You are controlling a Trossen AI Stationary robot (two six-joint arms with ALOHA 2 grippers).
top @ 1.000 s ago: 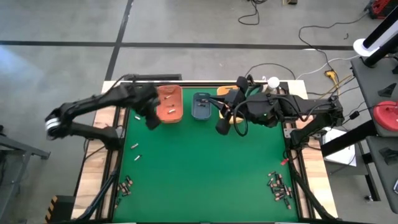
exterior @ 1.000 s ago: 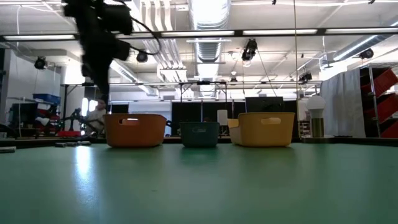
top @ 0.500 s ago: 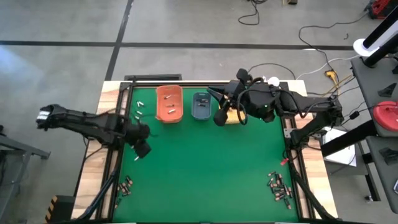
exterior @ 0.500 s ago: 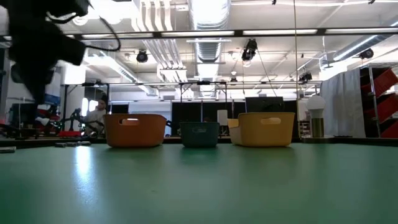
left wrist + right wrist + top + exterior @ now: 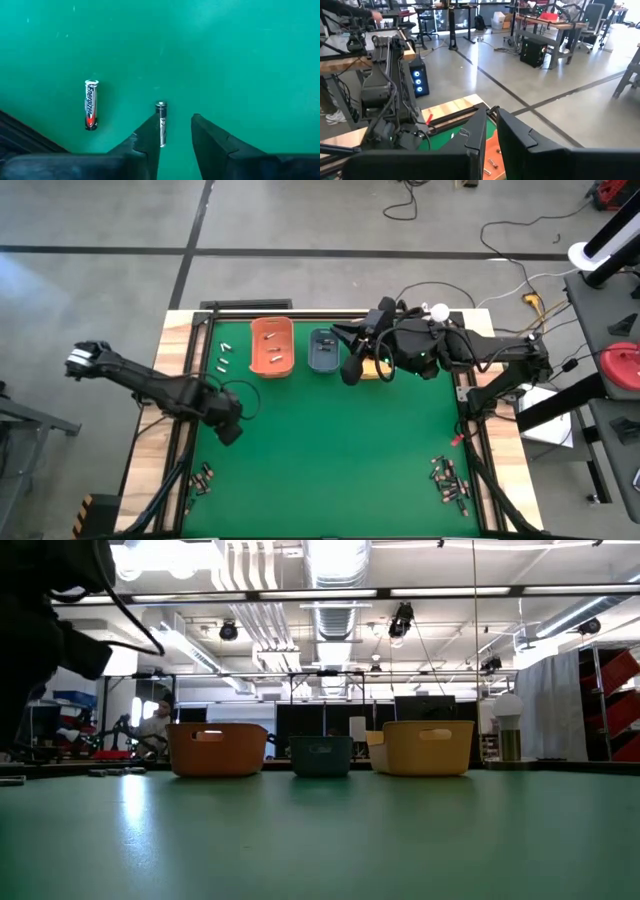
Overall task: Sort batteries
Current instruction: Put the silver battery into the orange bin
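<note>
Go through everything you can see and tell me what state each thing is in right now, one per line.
left gripper: open, low over the mat, a battery between its fingers
second battery: lying flat, apart
orange bin: holds a few batteries
blue-grey bin: upright
right gripper: hanging by the bins

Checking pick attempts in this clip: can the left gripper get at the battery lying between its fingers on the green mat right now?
Probably yes. The left gripper is open just above the small battery, one finger on either side, and the other battery lies well apart, so nothing visible blocks the close.
</note>
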